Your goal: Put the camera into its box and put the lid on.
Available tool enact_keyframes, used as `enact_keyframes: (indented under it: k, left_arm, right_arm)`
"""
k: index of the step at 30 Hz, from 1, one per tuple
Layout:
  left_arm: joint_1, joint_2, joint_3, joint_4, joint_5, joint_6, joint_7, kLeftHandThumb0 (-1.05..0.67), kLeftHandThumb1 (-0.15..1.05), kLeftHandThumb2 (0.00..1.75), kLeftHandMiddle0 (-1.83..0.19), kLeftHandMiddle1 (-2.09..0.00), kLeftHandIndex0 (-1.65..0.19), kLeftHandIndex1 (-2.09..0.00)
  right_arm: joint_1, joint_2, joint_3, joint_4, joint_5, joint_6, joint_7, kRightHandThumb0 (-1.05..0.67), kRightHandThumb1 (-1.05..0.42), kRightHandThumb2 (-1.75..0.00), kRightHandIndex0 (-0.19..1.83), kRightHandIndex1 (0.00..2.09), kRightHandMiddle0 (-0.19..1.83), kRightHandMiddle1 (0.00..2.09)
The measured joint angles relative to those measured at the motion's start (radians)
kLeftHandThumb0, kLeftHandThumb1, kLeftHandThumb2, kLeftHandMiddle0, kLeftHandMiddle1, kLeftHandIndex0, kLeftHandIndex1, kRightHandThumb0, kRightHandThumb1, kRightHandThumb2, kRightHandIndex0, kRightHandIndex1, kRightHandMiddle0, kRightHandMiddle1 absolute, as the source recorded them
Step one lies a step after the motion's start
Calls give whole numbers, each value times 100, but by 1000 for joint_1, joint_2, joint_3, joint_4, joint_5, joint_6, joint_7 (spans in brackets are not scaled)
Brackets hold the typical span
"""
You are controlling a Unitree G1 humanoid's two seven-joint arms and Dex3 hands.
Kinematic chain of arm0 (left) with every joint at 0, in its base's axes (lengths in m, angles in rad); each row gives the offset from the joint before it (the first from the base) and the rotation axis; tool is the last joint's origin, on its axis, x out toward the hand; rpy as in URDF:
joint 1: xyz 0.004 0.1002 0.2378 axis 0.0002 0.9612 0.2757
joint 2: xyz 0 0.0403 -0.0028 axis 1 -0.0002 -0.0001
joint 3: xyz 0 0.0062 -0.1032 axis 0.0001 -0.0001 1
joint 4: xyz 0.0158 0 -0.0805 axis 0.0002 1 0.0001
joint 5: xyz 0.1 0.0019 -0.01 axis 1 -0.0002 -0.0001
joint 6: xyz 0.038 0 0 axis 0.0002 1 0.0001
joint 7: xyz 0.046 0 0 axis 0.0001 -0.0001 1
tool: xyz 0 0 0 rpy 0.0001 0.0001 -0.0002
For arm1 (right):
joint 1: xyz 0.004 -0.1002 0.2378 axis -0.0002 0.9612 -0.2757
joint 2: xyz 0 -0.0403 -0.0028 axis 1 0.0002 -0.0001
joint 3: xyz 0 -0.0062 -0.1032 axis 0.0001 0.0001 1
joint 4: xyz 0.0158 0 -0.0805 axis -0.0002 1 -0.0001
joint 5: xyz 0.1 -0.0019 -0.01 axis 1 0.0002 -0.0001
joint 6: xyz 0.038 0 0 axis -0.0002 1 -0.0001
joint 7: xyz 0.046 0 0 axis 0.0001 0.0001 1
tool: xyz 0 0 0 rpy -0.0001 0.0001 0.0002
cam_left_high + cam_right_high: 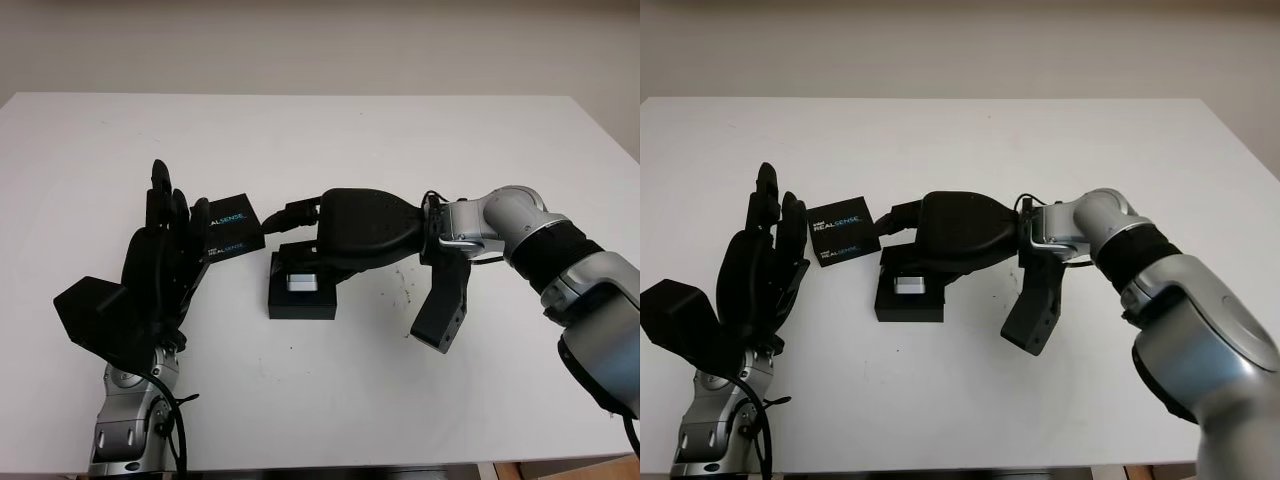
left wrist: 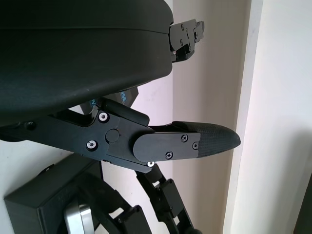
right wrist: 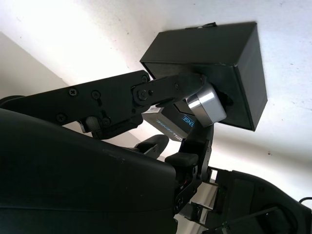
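On the white surface (image 1: 420, 400) a black open box (image 1: 302, 300) sits near the middle, and the silver camera (image 1: 301, 282) lies inside it, its metal end visible above the box's rim. The right robot hand (image 1: 300, 232) reaches in from the right side and hangs directly over the box; in the right wrist view its fingers (image 3: 161, 90) are partly open around the camera's silver body at the box's (image 3: 219, 58) opening. Just beside the box, toward the left, lies the black lid (image 1: 232, 226) printed with "REALSENSE" lettering, flat on the surface and tilted slightly relative to the box. The left robot hand (image 1: 165, 240) stands at the left of the scene, holding nothing and open, its fingertips (image 1: 160, 180) pointing away from the robot and its palm side near the lid's left edge; whether it touches the lid cannot be told. The lid is off the box.
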Motion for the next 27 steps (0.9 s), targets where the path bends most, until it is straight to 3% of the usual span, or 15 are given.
enact_keyframes:
  k: [11,20,27]
  left_arm:
    - [0,-6,0,0,5,0,-1,-71,105,43,19,0,19,0]
    - [0,-6,0,0,4,-1,-4,-71,105,42,19,0,19,0]
    - [2,-6,1,0,4,-1,-5,-70,105,43,19,0,19,0]
  right_arm:
    - [-1,1,23,1,-4,5,-44,-47,-89,-6,32,38,53,85]
    - [-1,3,23,10,8,-13,-57,-51,-88,-5,25,67,56,138]
    - [-1,8,22,34,27,-24,-80,-47,-88,-5,19,84,52,145]
